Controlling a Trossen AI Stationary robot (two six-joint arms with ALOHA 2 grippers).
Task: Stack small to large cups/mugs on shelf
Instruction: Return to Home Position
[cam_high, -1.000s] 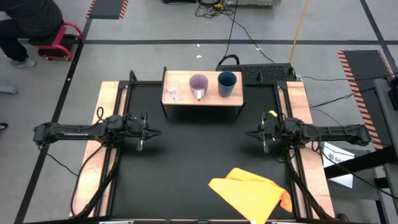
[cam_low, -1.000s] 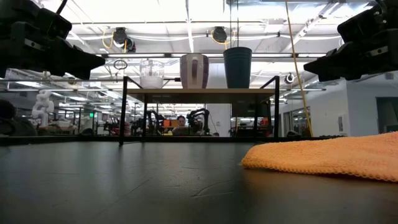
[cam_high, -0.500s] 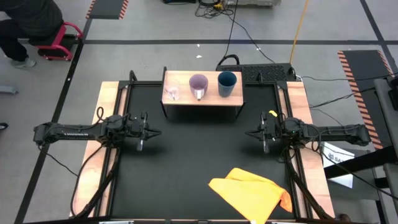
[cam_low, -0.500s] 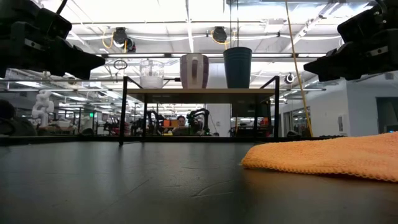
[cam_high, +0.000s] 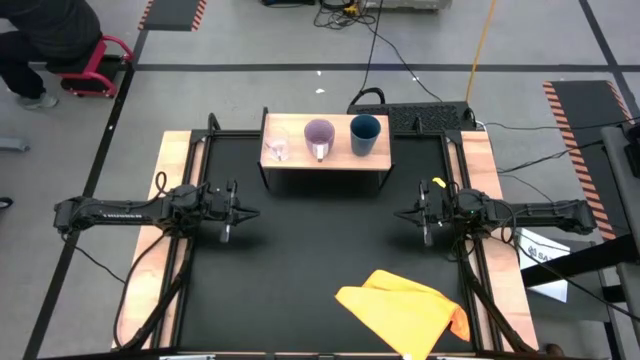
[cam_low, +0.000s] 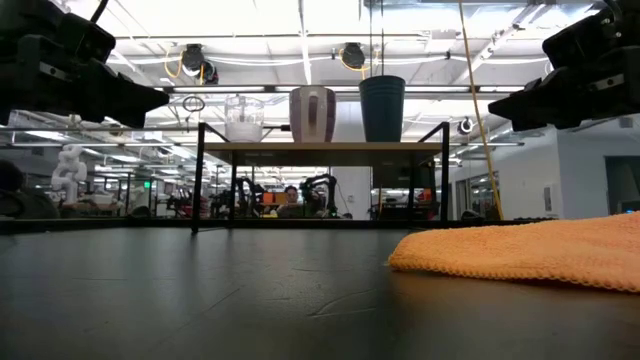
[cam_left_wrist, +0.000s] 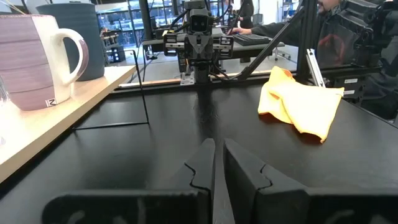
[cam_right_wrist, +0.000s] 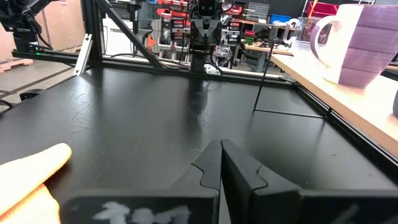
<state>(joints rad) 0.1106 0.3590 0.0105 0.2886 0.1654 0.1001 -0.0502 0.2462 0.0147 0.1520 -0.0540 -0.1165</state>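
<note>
High view: shelf (cam_high: 300, 161) loaded, arms at sides

We see the shelf at the bench's (cam_high: 320, 245) far edge. On it, left end to right: clear glass (cam_high: 278, 150), purple mug (cam_high: 319, 136), blue cup (cam_high: 365, 134). Left gripper (cam_high: 247, 213) is by the bench's left edge, right gripper (cam_high: 400, 214) by the right edge, both w/ fingers closed, empty.

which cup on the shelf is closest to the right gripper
The dark blue cup, at the row's end on the right gripper's side; the light purple mug stands mid-row, the clear glass at the far end.
</note>
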